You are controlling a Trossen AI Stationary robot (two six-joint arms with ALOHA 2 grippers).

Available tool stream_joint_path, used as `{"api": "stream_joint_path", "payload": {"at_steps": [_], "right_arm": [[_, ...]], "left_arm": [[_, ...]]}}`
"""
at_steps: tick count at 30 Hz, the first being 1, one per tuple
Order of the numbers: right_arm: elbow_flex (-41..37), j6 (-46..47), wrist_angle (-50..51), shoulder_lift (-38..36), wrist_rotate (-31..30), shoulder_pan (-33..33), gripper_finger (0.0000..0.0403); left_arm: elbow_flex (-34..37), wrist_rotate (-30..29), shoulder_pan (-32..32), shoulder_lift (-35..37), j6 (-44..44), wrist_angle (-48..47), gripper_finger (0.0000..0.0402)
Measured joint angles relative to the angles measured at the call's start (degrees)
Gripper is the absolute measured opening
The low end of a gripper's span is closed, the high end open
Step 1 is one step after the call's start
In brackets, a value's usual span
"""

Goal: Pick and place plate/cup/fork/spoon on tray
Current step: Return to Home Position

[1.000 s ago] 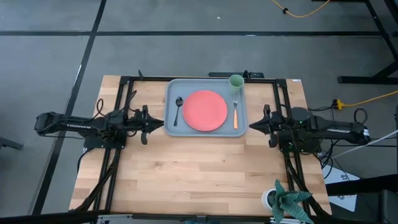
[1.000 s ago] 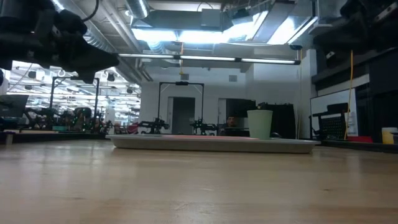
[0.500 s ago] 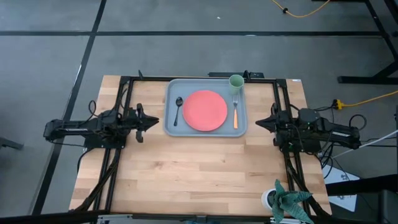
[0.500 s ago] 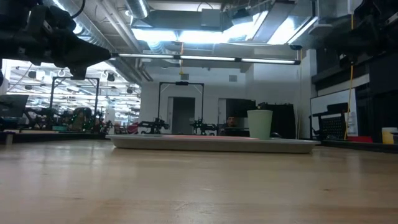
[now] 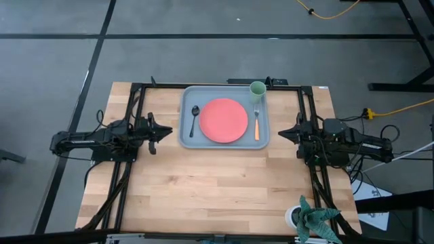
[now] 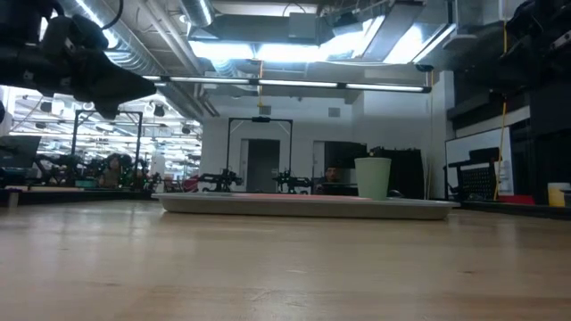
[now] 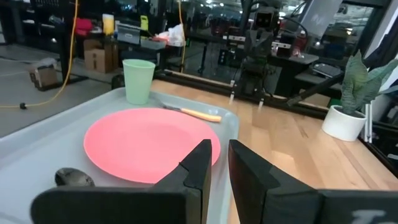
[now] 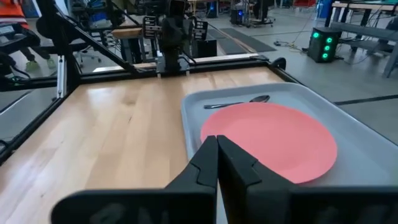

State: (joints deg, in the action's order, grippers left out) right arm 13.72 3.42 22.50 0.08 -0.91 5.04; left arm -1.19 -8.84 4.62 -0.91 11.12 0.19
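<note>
The left gripper (image 7: 219,146) hovers above the light wooden plank table (image 5: 203,190), just off the tray's left edge. Its two dark fingers stand almost together, only a thin slit between them, and they hold nothing. The right gripper (image 8: 216,138) hangs off the tray's right edge with its fingers pressed tip to tip – also empty.

The large grey-blue rectangular tray (image 5: 192,98) lies at the table's far middle. The flat round coral-red plate (image 5: 224,120) sits at its centre, with the small dark metallic spoon (image 5: 194,119) to its left. The orange-handled fork with silver tines (image 5: 256,122) lies to the plate's right, and the small pale-green cup (image 5: 258,89) stands upright in the tray's far right corner. A white pot with a green plant (image 5: 302,217) stands at the near right corner of the table. Around the table is grey floor; beyond it, a workshop hall with ceiling lights.

From table height the raised rim hides the spoon and fork, and the plate is only a thin red line.
</note>
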Motion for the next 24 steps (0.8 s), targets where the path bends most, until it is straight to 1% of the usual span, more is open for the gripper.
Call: {"api": "stream_joint_path", "payload": {"at_steps": [5, 9, 12, 16, 19, 22, 24], "right_arm": [[0.0, 0.84, 0.18, 0.0, -0.47, 0.0, 0.0006], [0.0, 2.29, 0.15, 0.0, -5.09, 0.0, 0.0006], [0.0, 5.62, 0.13, 0.0, -6.43, 0.0, 0.0006], [-0.04, 6.85, -0.65, 0.02, -3.12, -0.02, 0.0006], [-2.75, 6.51, -8.31, 0.0, -0.35, -0.02, 0.0006], [-8.64, 4.72, -21.04, 0.02, 0.96, -0.02, 0.0006], [-12.22, 4.13, -26.88, 0.02, 0.98, -0.02, 0.0006]], "left_arm": [[0.0, -0.03, 0.01, -0.28, 0.28, 0.02, 0.0047], [0.0, -0.04, 0.0, -0.28, 0.28, 0.02, 0.0047], [0.0, -0.04, 0.0, -0.28, 0.28, 0.02, 0.0047], [0.0, -0.04, 0.0, -0.3, 0.28, 0.02, 0.0047], [0.0, -0.05, 0.0, -0.3, 0.3, 0.02, 0.0047], [0.02, -0.01, 0.0, -0.3, 0.3, 0.02, 0.0047], [0.02, 0.0, 0.0, -0.3, 0.28, 0.02, 0.0047]]}}
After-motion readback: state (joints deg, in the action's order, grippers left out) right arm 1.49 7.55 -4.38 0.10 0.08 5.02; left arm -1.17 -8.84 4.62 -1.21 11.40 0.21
